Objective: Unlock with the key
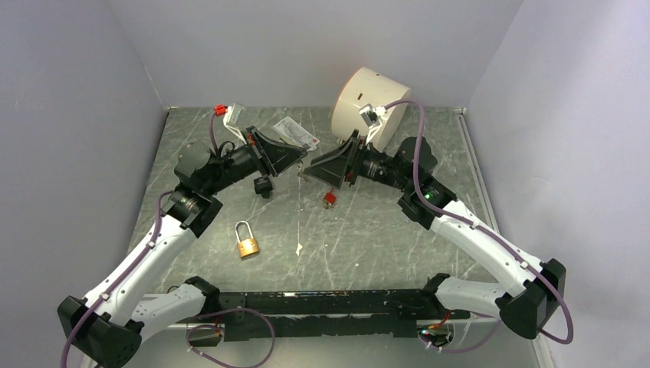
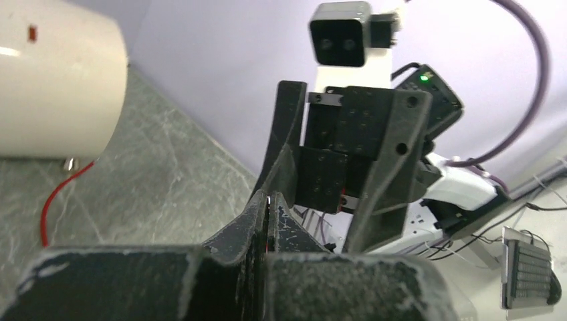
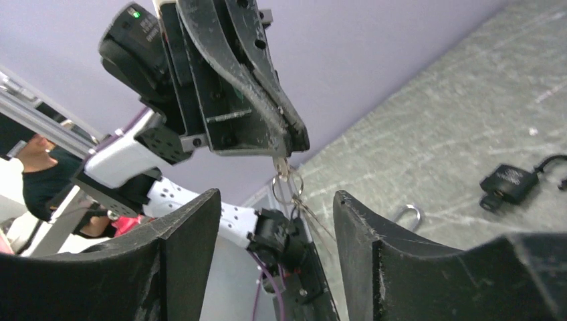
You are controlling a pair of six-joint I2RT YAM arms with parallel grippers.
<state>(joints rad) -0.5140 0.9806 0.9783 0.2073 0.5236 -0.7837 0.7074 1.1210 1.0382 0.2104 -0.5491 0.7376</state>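
Note:
My left gripper [image 1: 304, 162] is shut on a small silver key [image 3: 281, 165] and holds it above the table. A key ring [image 3: 288, 185] hangs below the key. My right gripper [image 3: 271, 214] is open and faces the left one tip to tip. The key and ring hang just beyond its two fingers [image 3: 190, 231]. A brass padlock [image 1: 247, 244] lies flat on the table in front of the left arm. In the left wrist view a sliver of the key shows between the shut fingertips [image 2: 277, 204].
A black padlock [image 1: 264, 186] lies under the left arm and also shows in the right wrist view [image 3: 511, 184]. A white cylinder [image 1: 370, 106] stands at the back, with papers [image 1: 295, 133] and a red-tipped item [image 1: 222, 110] beside it. Walls enclose the grey table [image 1: 368, 238].

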